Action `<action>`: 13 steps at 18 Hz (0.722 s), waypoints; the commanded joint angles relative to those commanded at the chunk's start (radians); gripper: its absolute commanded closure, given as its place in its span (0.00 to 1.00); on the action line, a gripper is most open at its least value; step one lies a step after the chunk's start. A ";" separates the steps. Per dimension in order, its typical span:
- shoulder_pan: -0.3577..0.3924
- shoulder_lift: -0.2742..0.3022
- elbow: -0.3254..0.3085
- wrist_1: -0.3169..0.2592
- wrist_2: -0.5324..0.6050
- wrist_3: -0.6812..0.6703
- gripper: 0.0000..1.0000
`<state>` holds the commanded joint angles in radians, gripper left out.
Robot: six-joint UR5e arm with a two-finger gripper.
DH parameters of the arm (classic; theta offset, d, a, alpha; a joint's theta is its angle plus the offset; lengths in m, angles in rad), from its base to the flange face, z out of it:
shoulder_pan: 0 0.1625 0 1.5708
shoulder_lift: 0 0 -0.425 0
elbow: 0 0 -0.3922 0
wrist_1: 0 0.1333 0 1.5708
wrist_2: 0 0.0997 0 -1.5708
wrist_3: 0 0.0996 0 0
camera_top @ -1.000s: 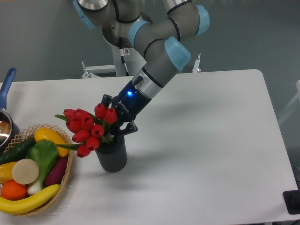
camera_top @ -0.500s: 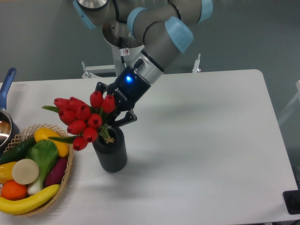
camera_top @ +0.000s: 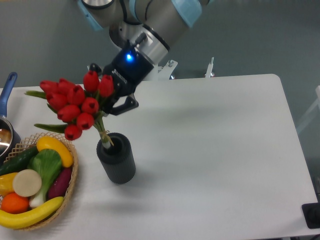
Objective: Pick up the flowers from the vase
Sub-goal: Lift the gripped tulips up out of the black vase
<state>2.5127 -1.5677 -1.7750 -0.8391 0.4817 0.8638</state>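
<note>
At the far left edge a blue-handled pot (camera_top: 6, 117) is seen, and in front of it, at the near left of the table (camera_top: 225, 150), a woven basket (camera_top: 70, 187) of fruit and vegetables. Just right of the basket the vase (camera_top: 117, 162) is left standing upright in the same spot as a second ago. Above it the flowers (camera_top: 75, 105) are held, the red buds leaning left and the stems slanting down to the vase. Over the last second the bunch has been raised steadily: the buds that sat low against the vase mouth are now carried well above it, and only the pale stem ends are seen at the rim. The end effector (camera_top: 111, 97) is closed on the flowers just behind the buds and has been moved up and slightly to the left with them. The lift is judged nearly complete; a little more rise is needed before the stems are clear.
</note>
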 joint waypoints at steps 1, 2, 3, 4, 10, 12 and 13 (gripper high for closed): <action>0.003 0.000 0.012 0.000 0.000 -0.011 0.64; 0.006 -0.002 0.020 0.000 0.000 -0.011 0.64; 0.008 -0.002 0.025 0.000 0.000 -0.011 0.64; 0.012 -0.002 0.028 0.000 0.000 -0.011 0.64; 0.126 -0.002 0.034 0.000 -0.029 -0.002 0.64; 0.164 -0.005 0.035 0.000 -0.029 0.018 0.64; 0.179 -0.011 0.035 0.000 -0.029 0.047 0.64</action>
<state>2.6920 -1.5784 -1.7395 -0.8391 0.4525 0.9109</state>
